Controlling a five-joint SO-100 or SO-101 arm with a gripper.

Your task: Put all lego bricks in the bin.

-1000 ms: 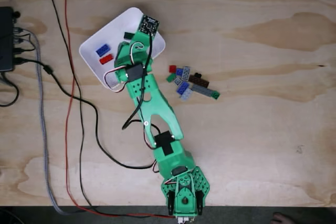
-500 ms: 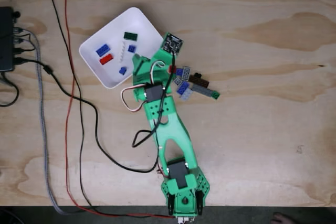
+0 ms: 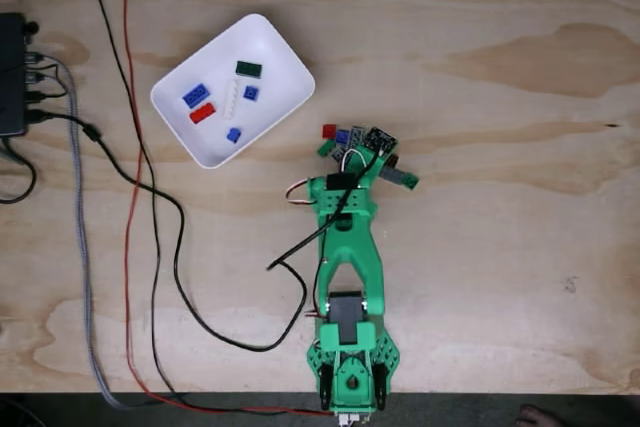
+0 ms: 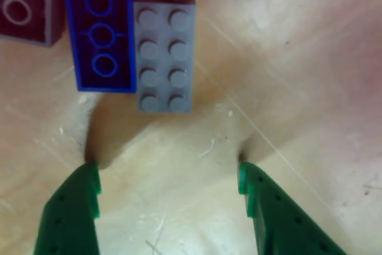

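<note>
1. In the other view the gripper [image 4: 167,177] stands half open and holds nothing; its two green fingertips [image 4: 77,192] reach the wood, apart from every brick.
2. Just beyond the tips lies a grey two-by-four brick [image 4: 164,57], studs up, with a blue brick [image 4: 98,31] lying underside up, touching its left side, and a dark red piece [image 4: 27,7] further left.
3. Judging by this, the step in hand is the approach for another pick. The next move calls for going forward so the jaws straddle the grey brick, then closing across it without nudging the blue neighbour.
4. In the fixed view the arm [image 3: 345,257] reaches over the loose pile of lego bricks [image 3: 345,142] on the plywood table [image 3: 500,247].
5. Farther up and left sits the white bin [image 3: 285,72], well apart from the pile, already holding several bricks, among them a red one [image 3: 202,112].
</note>
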